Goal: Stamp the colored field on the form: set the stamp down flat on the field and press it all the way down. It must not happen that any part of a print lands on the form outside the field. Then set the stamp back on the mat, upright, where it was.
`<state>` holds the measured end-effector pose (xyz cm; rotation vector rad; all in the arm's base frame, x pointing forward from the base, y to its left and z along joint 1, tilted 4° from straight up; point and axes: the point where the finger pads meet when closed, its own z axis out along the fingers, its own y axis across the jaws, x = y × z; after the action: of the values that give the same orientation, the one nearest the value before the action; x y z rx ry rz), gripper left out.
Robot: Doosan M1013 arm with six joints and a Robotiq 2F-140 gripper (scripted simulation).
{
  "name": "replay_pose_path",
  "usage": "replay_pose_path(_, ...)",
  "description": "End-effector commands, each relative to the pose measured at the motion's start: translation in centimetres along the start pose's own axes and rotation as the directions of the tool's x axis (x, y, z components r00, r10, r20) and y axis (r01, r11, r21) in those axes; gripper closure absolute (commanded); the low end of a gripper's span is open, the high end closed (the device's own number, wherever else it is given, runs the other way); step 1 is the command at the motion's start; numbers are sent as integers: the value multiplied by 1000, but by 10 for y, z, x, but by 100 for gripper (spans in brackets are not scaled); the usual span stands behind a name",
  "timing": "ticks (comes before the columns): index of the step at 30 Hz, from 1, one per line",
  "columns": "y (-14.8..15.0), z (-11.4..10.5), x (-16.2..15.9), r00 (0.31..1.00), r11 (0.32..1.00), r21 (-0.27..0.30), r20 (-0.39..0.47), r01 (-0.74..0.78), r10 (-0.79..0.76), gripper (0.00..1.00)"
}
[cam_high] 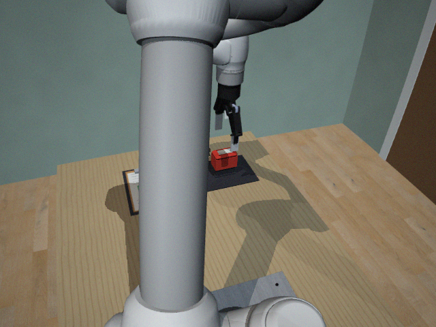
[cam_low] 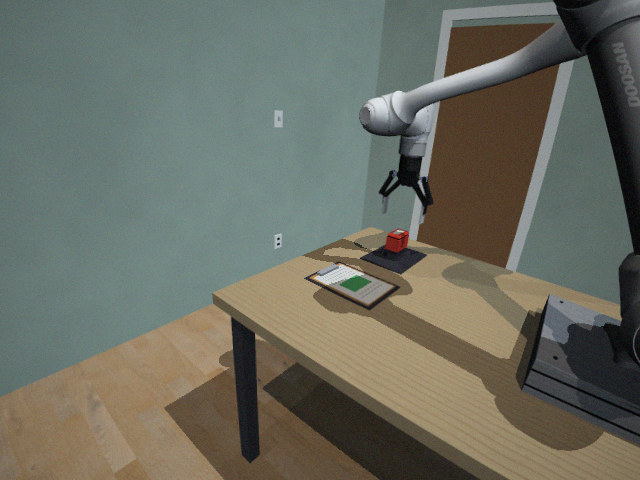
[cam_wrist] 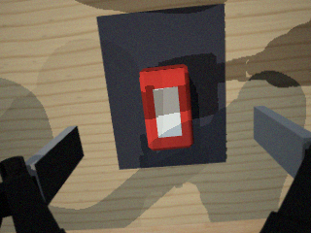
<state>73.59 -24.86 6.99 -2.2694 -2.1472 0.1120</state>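
Stamp point(cam_wrist: 165, 108) under wide-open, empty gripper point(cam_wrist: 170, 146)

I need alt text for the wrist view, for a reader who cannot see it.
Seen from above, a red stamp with a pale top panel stands on a dark mat on a wooden table. The open gripper hangs above it, one finger at each side, holding nothing.

The arm point(cam_low: 480, 77) reaches out level, wrist bent straight down; the gripper point(cam_low: 406, 198) hangs above the table with fingers spread wide, holding nothing.
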Motion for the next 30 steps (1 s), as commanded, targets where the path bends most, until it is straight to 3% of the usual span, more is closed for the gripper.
replay_pose_path(1,3,0,1,1000,1000,-3,3,-4,4,0)
replay_pose_path(7,3,-4,1,1000,1000,-3,3,-4,4,0)
replay_pose_path(13,1,-50,1,1000,1000,-3,3,-4,4,0)
replay_pose_path(22,2,-50,7,1000,1000,-3,3,25,-25,0)
replay_pose_path(26,9,-51,52,963,963,-3,3,270,-270,0)
replay_pose_path(30,13,-51,133,833,833,0,5,553,-553,0)
